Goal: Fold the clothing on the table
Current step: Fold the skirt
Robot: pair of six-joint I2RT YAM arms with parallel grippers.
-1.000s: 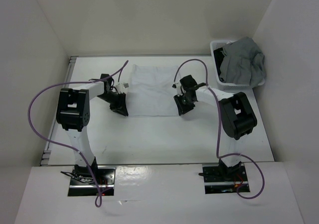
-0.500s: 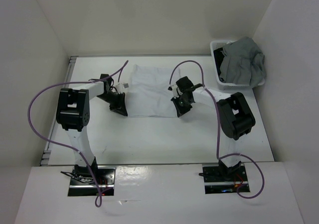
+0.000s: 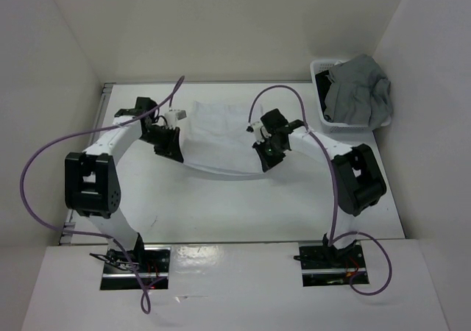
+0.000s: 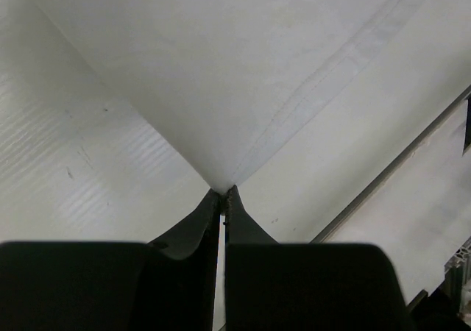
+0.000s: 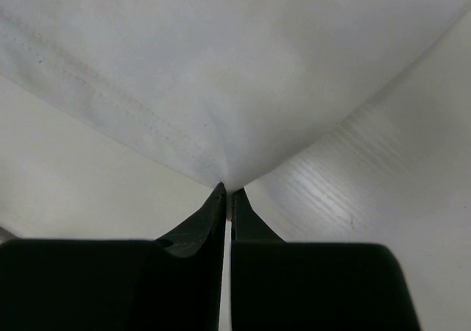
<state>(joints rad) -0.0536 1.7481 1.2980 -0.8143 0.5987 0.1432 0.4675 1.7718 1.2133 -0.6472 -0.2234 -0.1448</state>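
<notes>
Three plain white walls (image 3: 221, 29) enclose the smooth white table (image 3: 221, 206), which has a thin grey rail (image 3: 105, 90) at its left edge and, at the far right corner, a slatted white basket (image 3: 321, 109) holding a crumpled grey garment (image 3: 360, 92). The clothing (image 3: 221, 129), thin, soft, faintly wrinkled white fabric with a stitched hem, lies mid-table. My left gripper (image 4: 223, 193) and right gripper (image 5: 227, 189) each pinch a near corner, with the near edge sagging between them.

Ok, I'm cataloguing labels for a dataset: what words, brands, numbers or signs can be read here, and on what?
None can be read: the thin white fabric garment, the white slatted plastic basket, the crumpled grey garment and the smooth white table show no print.
</notes>
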